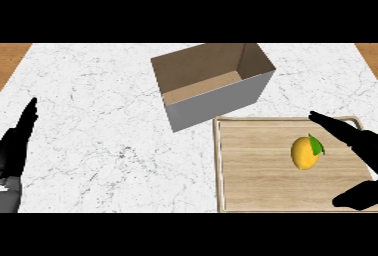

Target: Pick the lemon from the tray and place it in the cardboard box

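Note:
A yellow lemon [303,153] with a green leaf lies on the wooden tray [251,170] at the lower right. My right hand [354,140] hovers over the tray's right side, open, its straight fingers just right of the lemon and its thumb [357,196] lower down; nothing is held. The open cardboard box [212,82] stands behind the tray's left corner, empty inside. My left hand [18,142] rests open at the left edge, fingers pointing up.
White marble counter [103,125] spreads between the left hand and the tray. Wooden strips show at the far corners [11,55]. The box's grey front wall [214,105] stands close to the tray's back rim.

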